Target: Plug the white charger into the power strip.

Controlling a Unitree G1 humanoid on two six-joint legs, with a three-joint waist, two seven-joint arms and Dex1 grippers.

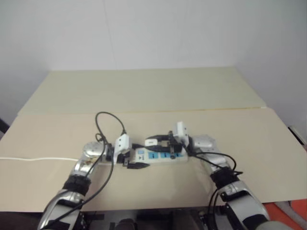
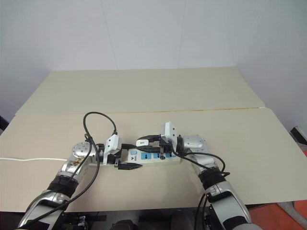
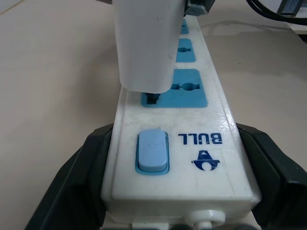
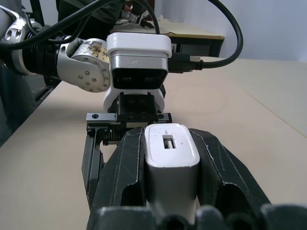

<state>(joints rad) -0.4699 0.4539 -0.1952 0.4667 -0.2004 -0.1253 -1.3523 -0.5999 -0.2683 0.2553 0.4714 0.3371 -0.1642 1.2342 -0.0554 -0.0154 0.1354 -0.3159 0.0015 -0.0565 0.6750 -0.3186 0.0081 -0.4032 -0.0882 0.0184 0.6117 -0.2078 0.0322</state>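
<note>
The power strip [image 1: 165, 155] lies flat near the front of the table, its switch [image 3: 152, 152] toward my left arm. My left gripper [image 3: 173, 132] is shut on the strip's switch end, one black finger [image 3: 72, 182] on each long side. My right gripper [image 4: 170, 139] is shut on the white charger [image 4: 171, 160], which also shows just above the strip [image 1: 151, 142]. In the left wrist view the charger [image 3: 144, 48] stands upright over the blue socket [image 3: 189, 91] nearest the switch. Its prongs meet the socket's slot, and its base is still off the socket face.
The strip's white cord [image 1: 38, 159] runs left along the table [image 1: 144, 91] to its edge. A black cable loop [image 1: 108, 124] arches above my left wrist. Past a seam, the tabletop reaches back to a pale wall. Something orange [image 1: 288, 211] lies on the floor at right.
</note>
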